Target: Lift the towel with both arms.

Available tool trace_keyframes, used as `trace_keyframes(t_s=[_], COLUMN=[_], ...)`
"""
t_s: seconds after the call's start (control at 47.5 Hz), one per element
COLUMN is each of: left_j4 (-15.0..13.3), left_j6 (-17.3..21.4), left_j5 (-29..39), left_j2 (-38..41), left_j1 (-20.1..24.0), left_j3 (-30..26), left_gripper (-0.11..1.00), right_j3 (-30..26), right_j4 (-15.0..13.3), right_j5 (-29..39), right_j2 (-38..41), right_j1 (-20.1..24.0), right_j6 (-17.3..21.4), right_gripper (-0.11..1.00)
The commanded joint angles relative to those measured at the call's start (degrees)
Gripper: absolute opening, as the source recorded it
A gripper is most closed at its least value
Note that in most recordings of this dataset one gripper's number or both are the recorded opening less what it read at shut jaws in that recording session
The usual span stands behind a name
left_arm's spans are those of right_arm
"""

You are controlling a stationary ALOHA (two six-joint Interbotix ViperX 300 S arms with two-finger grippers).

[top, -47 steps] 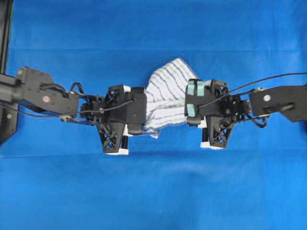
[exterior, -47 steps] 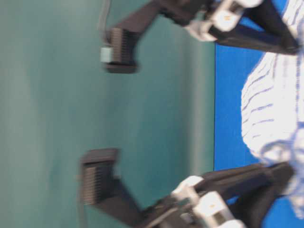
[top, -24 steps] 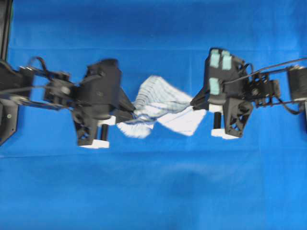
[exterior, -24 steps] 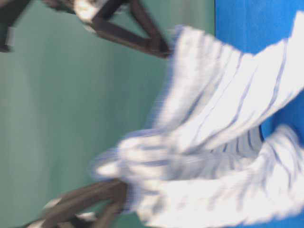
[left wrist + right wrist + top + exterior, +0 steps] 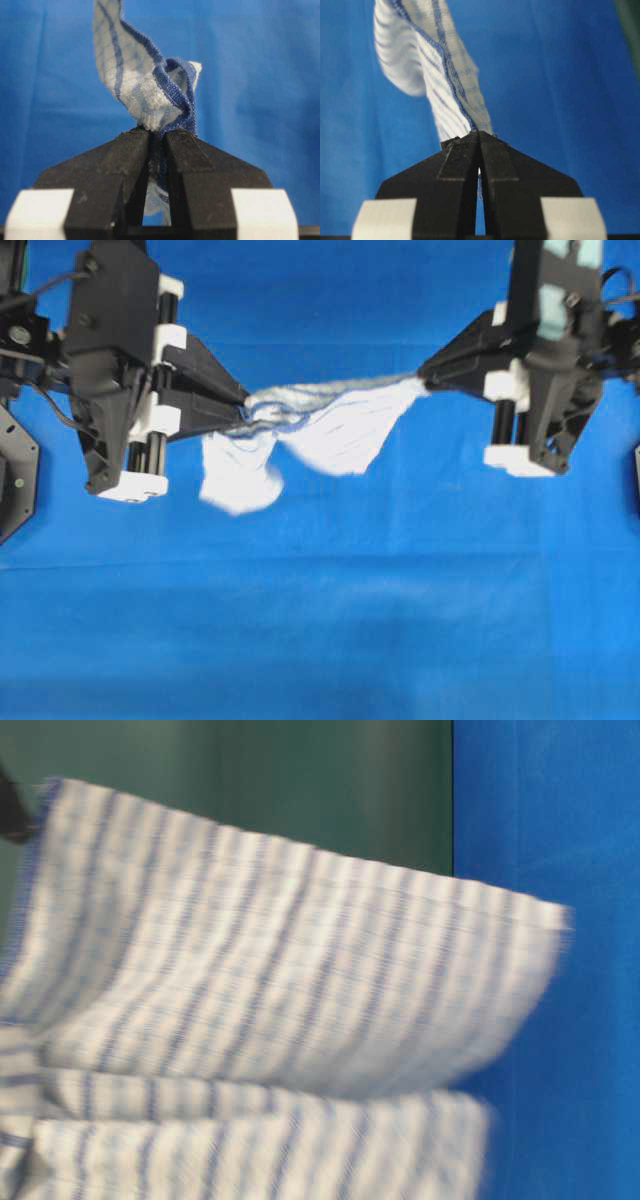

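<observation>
The towel (image 5: 330, 430), white with thin blue stripes, hangs stretched in the air between my two grippers, its lower flaps drooping. My left gripper (image 5: 243, 406) is shut on its left corner; in the left wrist view the bunched blue hem of the towel (image 5: 150, 95) is pinched between the black fingers of that gripper (image 5: 158, 135). My right gripper (image 5: 424, 377) is shut on the right corner, and the towel (image 5: 440, 80) runs taut from that gripper's tips (image 5: 478, 134). The towel (image 5: 280, 1040) fills the table-level view, blurred.
The plain blue tablecloth (image 5: 330, 620) covers the table below. A dark green wall (image 5: 330, 780) stands behind it in the table-level view. Black arm mounts (image 5: 15, 480) sit at the left edge.
Both grippers have risen and drawn apart, carrying the towel off the tablecloth. It has gone from a crumpled heap to a taut span between them.
</observation>
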Motion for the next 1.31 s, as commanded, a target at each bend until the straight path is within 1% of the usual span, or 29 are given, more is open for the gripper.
trace_keyframes(t_s=[0.0, 0.169, 0.274, 0.864, 1.011, 1.054, 1.18, 1.201, 1.222, 1.285], left_j4=[0.1, 0.2, 0.4, 0.6, 0.5, 0.4, 0.3, 0.4, 0.4, 0.4], left_j6=[-0.1, -0.1, 0.0, 0.1, 1.8, 1.8, 1.8, 1.8, 1.8, 1.8], left_j5=[1.7, 5.2, 6.3, 6.4, 5.9, 5.4, 4.1, 4.0, 4.0, 3.9], left_j2=[-0.7, -0.4, -0.4, -0.7, -1.4, -1.4, -1.7, -1.8, -1.8, -2.2], left_j1=[0.1, 0.1, 0.1, -0.1, 0.2, 0.2, -0.1, 0.0, -0.1, -0.1], left_j3=[-4.1, -8.5, -9.8, -9.4, -9.1, -8.9, -8.7, -8.7, -8.7, -8.4], left_gripper=[0.06, 0.06, 0.06, 0.06, 0.06, 0.11, 0.48, 0.55, 0.63, 0.8], right_j3=[-3.7, -7.2, -8.3, -8.3, -8.3, -8.3, -8.3, -8.3, -8.3, -8.3], right_j4=[-0.8, -0.9, -0.9, -0.8, -0.8, -0.8, -0.7, -0.8, -0.8, -0.9], right_j5=[1.3, 3.5, 4.2, 4.0, 3.9, 3.8, 3.4, 3.4, 3.4, 3.6], right_j2=[-0.8, -0.7, -0.7, -0.6, -0.7, -0.7, -0.8, -0.8, -0.8, -0.7], right_j1=[-0.1, 0.1, 0.4, 0.5, 0.5, 0.5, 0.5, 0.5, 0.5, 0.5], right_j6=[-0.3, -1.1, -1.7, -2.1, -2.3, -2.3, -1.9, -1.8, -1.8, -1.8], right_gripper=[-0.01, -0.01, -0.01, -0.01, 0.0, 0.0, 0.01, 0.03, 0.08, 0.28])
